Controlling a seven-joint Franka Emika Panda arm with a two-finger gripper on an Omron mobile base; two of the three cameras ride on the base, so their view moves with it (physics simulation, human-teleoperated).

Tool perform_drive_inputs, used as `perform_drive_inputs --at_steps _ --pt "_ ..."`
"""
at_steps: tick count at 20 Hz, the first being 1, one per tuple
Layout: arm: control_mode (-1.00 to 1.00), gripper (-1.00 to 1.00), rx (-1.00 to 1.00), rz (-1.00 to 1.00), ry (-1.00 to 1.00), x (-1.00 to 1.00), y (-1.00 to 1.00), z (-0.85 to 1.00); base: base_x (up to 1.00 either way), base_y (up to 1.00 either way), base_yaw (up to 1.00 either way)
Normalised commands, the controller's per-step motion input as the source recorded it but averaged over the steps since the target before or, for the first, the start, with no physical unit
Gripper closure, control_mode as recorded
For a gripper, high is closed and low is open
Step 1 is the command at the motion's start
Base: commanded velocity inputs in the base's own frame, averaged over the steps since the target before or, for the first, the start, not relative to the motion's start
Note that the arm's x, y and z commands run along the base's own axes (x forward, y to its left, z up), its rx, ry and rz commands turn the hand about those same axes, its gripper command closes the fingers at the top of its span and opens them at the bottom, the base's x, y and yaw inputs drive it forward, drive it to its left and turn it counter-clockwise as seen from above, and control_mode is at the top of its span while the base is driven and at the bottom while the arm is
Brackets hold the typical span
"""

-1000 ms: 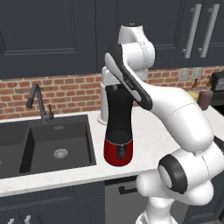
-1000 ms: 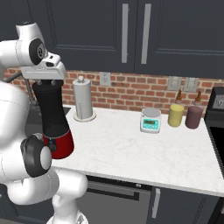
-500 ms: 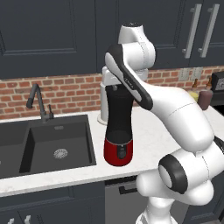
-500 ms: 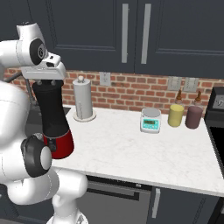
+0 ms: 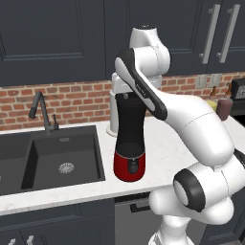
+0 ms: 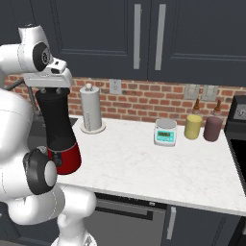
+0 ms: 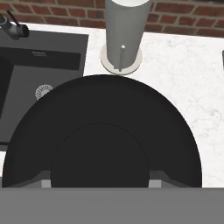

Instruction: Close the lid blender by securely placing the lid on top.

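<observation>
The blender (image 5: 129,143) is standing at the centre of the left base view, its red base on the white counter (image 5: 167,143) just right of the sink (image 5: 48,158). The gripper (image 5: 128,92) is sitting right over the jar's mouth, and in the hand view the lid (image 7: 103,135) is spreading as a black disc across the lower middle, the paper-towel roll (image 7: 124,30) above it. I cannot tell whether the fingers are pinching the lid or spread. Seating seems in hand; next, likely, pressing down squarely, then letting go.
</observation>
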Motion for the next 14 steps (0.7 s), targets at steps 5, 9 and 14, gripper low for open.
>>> perform_drive_inputs --at_steps 5,9,14 --pt "-1.00 1.00 0.00 0.00 0.00 -0.07 0.00 -0.02 0.00 0.00 0.00" --pt "-1.00 1.00 0.00 0.00 0.00 -0.16 0.00 0.00 0.00 0.00 0.00" --pt "-1.00 1.00 0.00 0.00 0.00 -0.09 0.00 -0.01 0.00 0.00 0.00"
